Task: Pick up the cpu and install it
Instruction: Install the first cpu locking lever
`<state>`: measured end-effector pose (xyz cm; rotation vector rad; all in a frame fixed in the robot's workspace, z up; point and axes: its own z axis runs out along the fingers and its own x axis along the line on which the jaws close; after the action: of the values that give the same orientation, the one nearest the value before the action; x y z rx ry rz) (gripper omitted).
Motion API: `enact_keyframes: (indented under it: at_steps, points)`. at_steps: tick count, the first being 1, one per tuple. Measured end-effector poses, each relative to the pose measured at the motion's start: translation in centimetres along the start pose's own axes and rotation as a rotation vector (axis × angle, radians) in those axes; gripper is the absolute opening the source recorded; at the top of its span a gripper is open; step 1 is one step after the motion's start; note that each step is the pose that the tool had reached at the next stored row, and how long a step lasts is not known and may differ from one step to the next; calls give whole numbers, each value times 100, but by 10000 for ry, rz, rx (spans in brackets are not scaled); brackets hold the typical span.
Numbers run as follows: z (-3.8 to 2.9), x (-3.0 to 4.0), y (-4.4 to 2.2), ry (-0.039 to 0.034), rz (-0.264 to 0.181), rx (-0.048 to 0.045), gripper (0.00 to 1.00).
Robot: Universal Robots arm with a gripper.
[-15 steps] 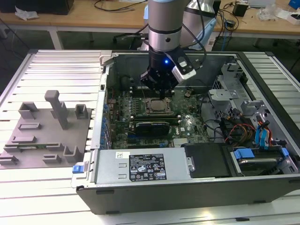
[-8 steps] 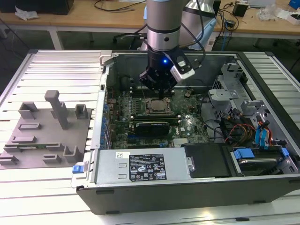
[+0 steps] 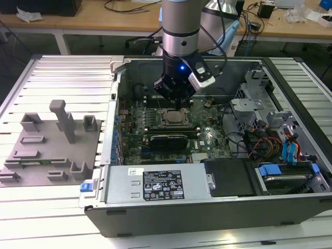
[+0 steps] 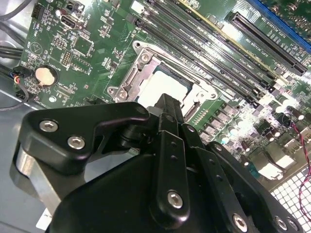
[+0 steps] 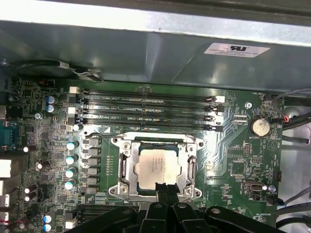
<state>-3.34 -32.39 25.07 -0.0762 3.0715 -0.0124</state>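
The cpu [image 5: 156,167] is a silvery square chip lying flat inside the open socket frame [image 5: 124,167] on the green motherboard [image 5: 233,150]. In the second wrist view its pale top [image 4: 163,87] shows just beyond the black fingertips. My gripper [image 5: 164,187] hangs over the cpu's near edge with its two thin fingers pressed together and nothing between them. In the exterior view the gripper [image 3: 179,106] points straight down at the socket [image 3: 174,118] inside the open computer case [image 3: 155,218].
Memory slots [image 5: 146,109] run beside the socket, close to the case wall [image 5: 146,48]. The power supply [image 3: 155,184] lies along the case front. Drive bays and cables [image 3: 280,155] crowd the exterior view's right. A grey fixture block [image 3: 52,145] sits on the ribbed table at the exterior view's left.
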Motion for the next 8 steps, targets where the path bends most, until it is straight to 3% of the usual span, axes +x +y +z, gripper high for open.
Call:
enact_keyframes:
  at_steps: [5,8]
  points:
    - [-1,13,0,0,0,0,11]
    - [-6,84,4,0,0,0,11]
